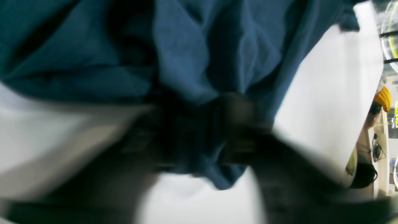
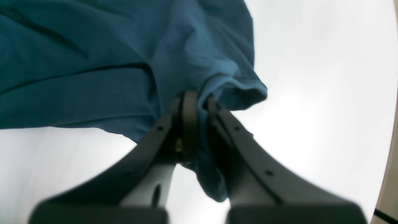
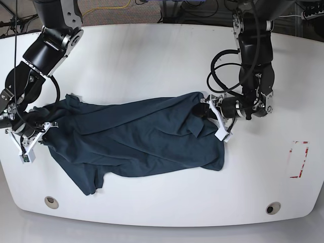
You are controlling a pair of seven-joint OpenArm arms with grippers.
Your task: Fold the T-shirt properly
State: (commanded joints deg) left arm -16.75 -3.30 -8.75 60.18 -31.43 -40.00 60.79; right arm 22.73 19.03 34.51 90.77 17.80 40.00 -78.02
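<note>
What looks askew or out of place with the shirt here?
The T-shirt lies rumpled and slanted on the table, bunched where the right gripper and left gripper pinch its two ends. No damage shows.

Free room & obstacles: white table (image 3: 152,55) lay bare across far half, w/ open passage betw. the two arms. T-shirt (image 3: 136,139) sprawled over centre, crumpled, blocking mid-table from left to right. Right gripper (image 3: 31,135) sat at shirt's edge well in from table's side rim, ample room outboard; cloth bunched betw. its fingers (image 2: 189,115). Left gripper (image 3: 215,119) stood at the opposite shirt edge, black cable loop (image 3: 218,71) hanging just behind it. Bare strip along near rim, w/ two round holes (image 3: 50,201) & red-marked patch (image 3: 298,159) well clear of cloth.
</note>
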